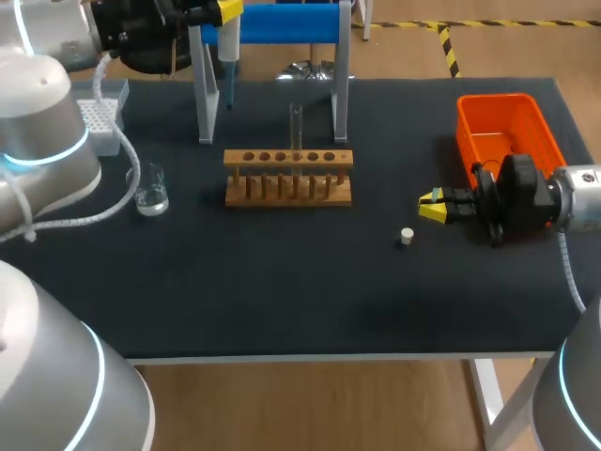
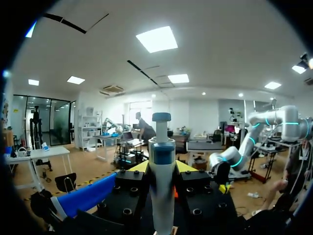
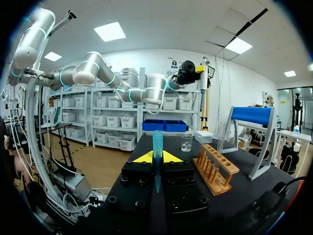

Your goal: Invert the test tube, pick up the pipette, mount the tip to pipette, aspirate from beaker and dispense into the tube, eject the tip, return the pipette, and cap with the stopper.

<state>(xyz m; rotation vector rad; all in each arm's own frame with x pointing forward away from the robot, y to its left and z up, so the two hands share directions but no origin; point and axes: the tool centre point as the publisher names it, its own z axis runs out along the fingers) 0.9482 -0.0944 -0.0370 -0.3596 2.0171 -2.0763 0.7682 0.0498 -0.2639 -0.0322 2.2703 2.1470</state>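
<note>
The left claw [image 2: 162, 169] grips a white-and-blue plastic pipette [image 2: 162, 142] beyond the brown wooden tube rack [image 1: 288, 177]. The right claw [image 3: 156, 159], right of that rack, pinches a translucent blue pipette tip [image 3: 157, 139].

1. Head view: fixed, high behind the robot, tilted down on the whole bench [image 1: 282, 301]; the widest and farthest look.
2. Left wrist view: up at the bench's far side, facing roughly level across it. Its own left claw [image 2: 162, 166], clamped on the pipette [image 2: 161, 147], fills the foreground.
3. Right wrist view: low over the bench, facing along it. Its own right claw [image 3: 156, 157], pinching the tip [image 3: 157, 144], is close up.
4. Shared: rack [image 1: 288, 177] and beaker [image 1: 150, 193] show in head and right wrist views; each wrist view catches the other claw.
</note>
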